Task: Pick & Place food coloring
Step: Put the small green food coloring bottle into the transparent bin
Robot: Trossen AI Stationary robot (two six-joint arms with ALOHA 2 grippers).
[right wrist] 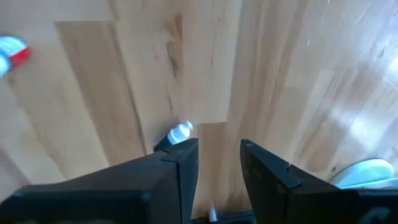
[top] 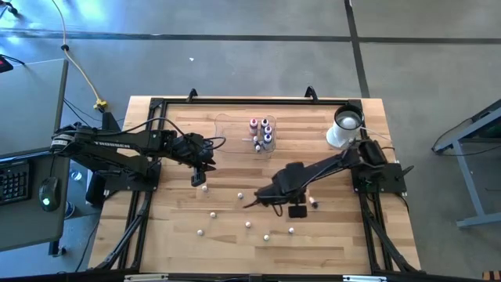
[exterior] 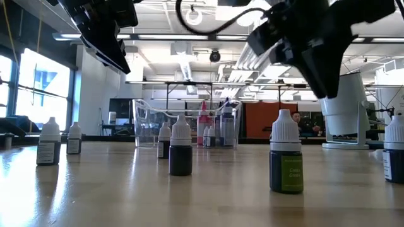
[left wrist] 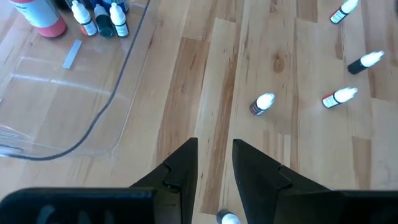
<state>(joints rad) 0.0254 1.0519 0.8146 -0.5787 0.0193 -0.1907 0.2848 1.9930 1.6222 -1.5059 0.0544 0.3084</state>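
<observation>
Several tiny food coloring bottles (top: pixel 240 195) with whitish caps stand scattered on the wooden table (top: pixel 337 235). More of them stand bunched in the clear tray (top: pixel 235 129) at the far middle. My right gripper (right wrist: pixel 219 144) hangs open above the table's middle (top: pixel 257 201), pointing steeply down, with bare wood between its fingers. A dark bottle (right wrist: pixel 177 135) shows just beside one finger, below it. My left gripper (left wrist: pixel 214 144) hangs open over the left middle (top: pixel 200 174), slanting down. One bottle (left wrist: pixel 229 218) stands beneath it and another (left wrist: pixel 262 104) a little ahead.
A white round lamp (top: pixel 343 129) stands at the far right corner, beside the tray. In the low view, loose bottles (exterior: pixel 285 152) stand across the near half of the table. A black frame (top: pixel 156 106) runs round the table's edges.
</observation>
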